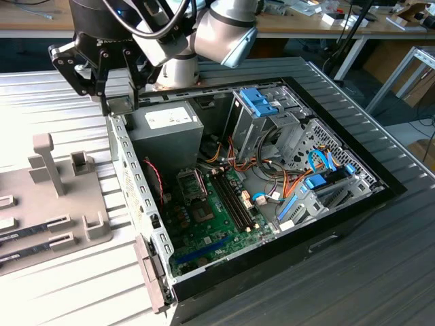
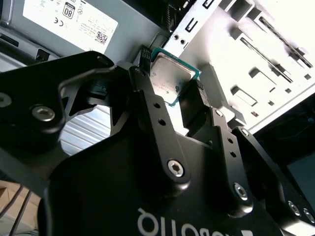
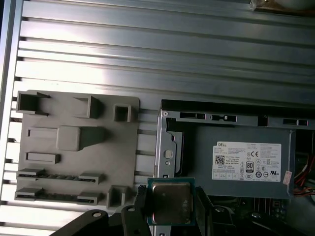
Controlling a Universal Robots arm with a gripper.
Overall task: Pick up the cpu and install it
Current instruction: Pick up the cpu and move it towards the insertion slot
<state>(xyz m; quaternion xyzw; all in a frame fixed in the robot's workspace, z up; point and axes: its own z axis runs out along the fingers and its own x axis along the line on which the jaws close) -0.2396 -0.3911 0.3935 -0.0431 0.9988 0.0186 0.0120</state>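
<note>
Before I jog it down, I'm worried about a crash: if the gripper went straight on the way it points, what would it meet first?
Probably the case's metal side wall beside the power supply; the gripper holds the cpu above that edge. Depth is unclear.

The cpu (image 3: 170, 200) in the smooth, dull-black hand (image 2: 173, 81) has a softly shining, silvery metal top. Near the hand the worktop (image 3: 147, 49) is ribbed bare metal, and the tray (image 3: 74, 142) lying on it is matt grey plastic.
</note>
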